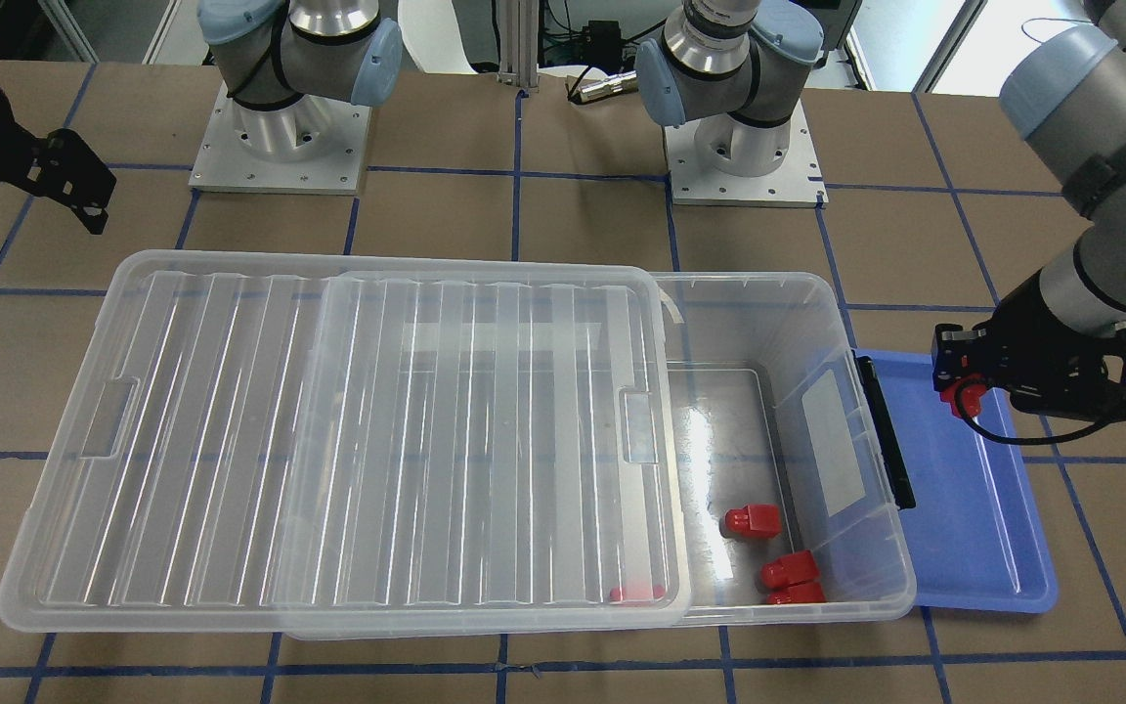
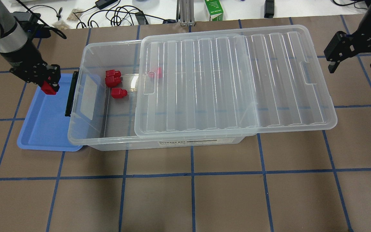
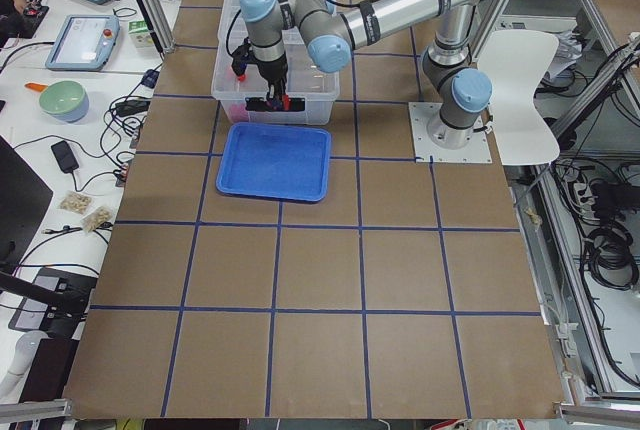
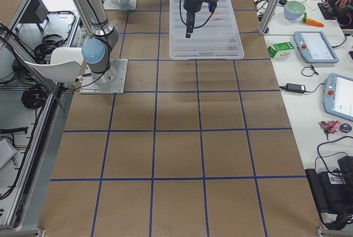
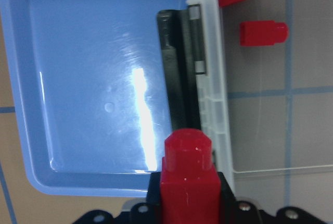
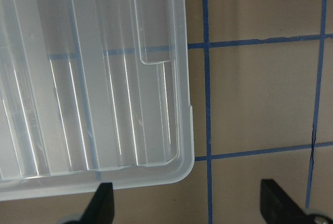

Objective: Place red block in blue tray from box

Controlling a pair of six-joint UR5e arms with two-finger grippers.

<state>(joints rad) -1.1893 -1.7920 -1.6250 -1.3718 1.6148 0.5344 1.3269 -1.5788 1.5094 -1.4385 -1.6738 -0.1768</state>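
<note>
Red block: the red block (image 5: 187, 176) is held up over the far part of the blue tray (image 2: 42, 129), close to the box's black latch (image 2: 70, 94).
Which way it points: its long side runs along the fingers. The round peg sticks out past the tips, away from the pincer and down toward the tray. How much it leans is hard to tell.
Left pincer: the left gripper (image 2: 49, 85) is squeezed onto the block's square body, one finger on each side.
Blue tray: it sits on the table at the left end of the box (image 2: 124, 143), touching it or just beside it. Its floor is bare.
Box: the lid (image 2: 237, 83) is slid to the right, so the left end is open. Three more red blocks (image 2: 113, 79) lie there near the far wall.
Only some views show: the overhead and front views show one more red block (image 2: 156, 72) under the lid. The left wrist view shows the peg best.
Right pincer: the right gripper (image 2: 354, 66) hangs past the lid's right end, fingers wide apart, holding nothing.
</note>
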